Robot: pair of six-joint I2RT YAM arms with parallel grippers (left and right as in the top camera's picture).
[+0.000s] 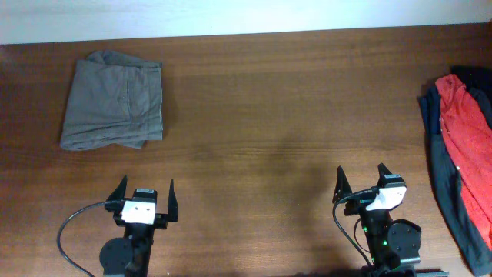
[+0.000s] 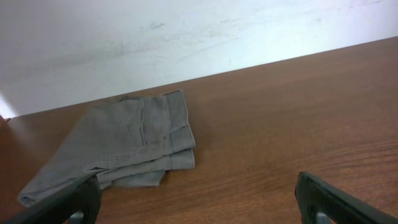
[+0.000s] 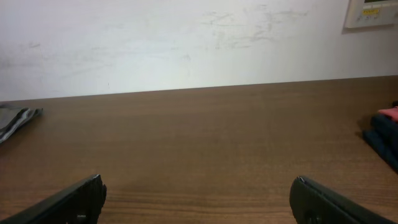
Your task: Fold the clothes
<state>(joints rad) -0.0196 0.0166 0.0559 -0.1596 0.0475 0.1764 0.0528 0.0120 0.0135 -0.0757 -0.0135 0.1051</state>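
Note:
A grey-khaki garment [image 1: 113, 101] lies folded into a rough rectangle at the table's back left; it also shows in the left wrist view [image 2: 124, 146], and its edge shows at the far left of the right wrist view [image 3: 15, 118]. A red garment [image 1: 470, 123] lies on a dark navy one [image 1: 446, 181] at the table's right edge, with a corner of them in the right wrist view [image 3: 385, 127]. My left gripper [image 1: 145, 189] is open and empty near the front edge, well in front of the grey garment. My right gripper [image 1: 360, 178] is open and empty at the front right.
The brown wooden table [image 1: 269, 115] runs back to a white wall [image 3: 186, 43]. A pale wall box [image 3: 372, 12] hangs at the upper right of the right wrist view. Black cables trail from both arm bases at the front edge.

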